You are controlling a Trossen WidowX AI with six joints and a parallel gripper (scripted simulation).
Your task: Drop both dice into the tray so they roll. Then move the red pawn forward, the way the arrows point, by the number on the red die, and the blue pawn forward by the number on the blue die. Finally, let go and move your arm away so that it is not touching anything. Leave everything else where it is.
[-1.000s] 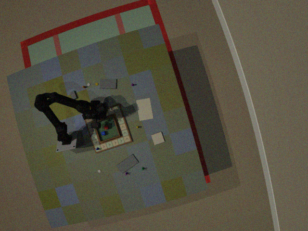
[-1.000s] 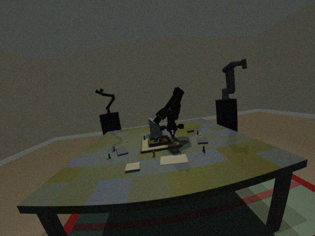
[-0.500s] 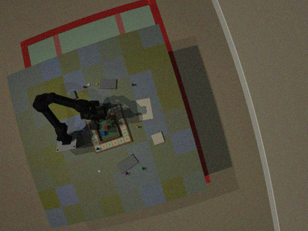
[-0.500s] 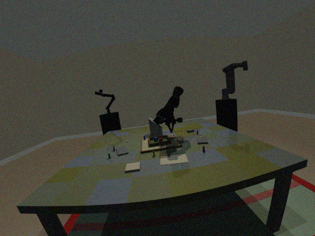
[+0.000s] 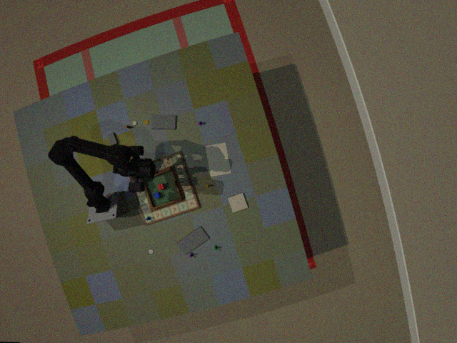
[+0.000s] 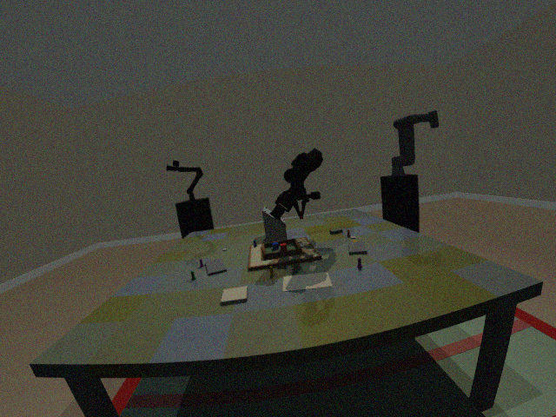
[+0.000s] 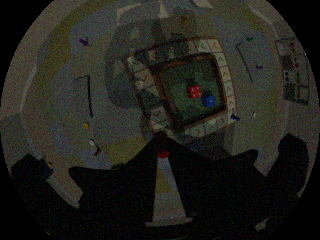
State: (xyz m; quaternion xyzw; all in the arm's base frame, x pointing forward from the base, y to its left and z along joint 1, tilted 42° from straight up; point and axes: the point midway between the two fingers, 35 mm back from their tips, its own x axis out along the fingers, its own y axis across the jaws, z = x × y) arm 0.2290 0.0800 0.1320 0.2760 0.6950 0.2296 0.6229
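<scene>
My gripper [image 6: 301, 215] [image 7: 161, 141] is shut on the red pawn [image 7: 163, 151] and holds it raised above the board's near-arm side; the arm hides it in the top view. The track board [image 5: 173, 210] [image 6: 256, 259] [image 7: 229, 90] has arrowed squares around the tray [image 5: 171, 194] [image 7: 185, 111]. The red die [image 5: 161, 186] [image 6: 282, 246] [image 7: 195, 91] and blue die [image 5: 157, 195] [image 6: 274, 246] [image 7: 209, 101] lie apart in the tray. The red die's top seems to show four pips; the blue die's number is unclear. The blue pawn [image 5: 148, 218] [image 6: 254, 243] [image 7: 235, 117] stands on a corner square.
A yellow pawn [image 5: 209, 186] [image 6: 270, 272], a pale sheet [image 5: 220, 171] [image 6: 321, 283] and a cream block [image 5: 238, 203] [image 6: 234, 294] lie beyond the board. Grey slabs [image 5: 164, 122] [image 5: 193, 239] lie on either side. A green pawn [image 5: 216, 247] and purple pawns [image 5: 191, 254] [image 5: 201, 123] stand nearby.
</scene>
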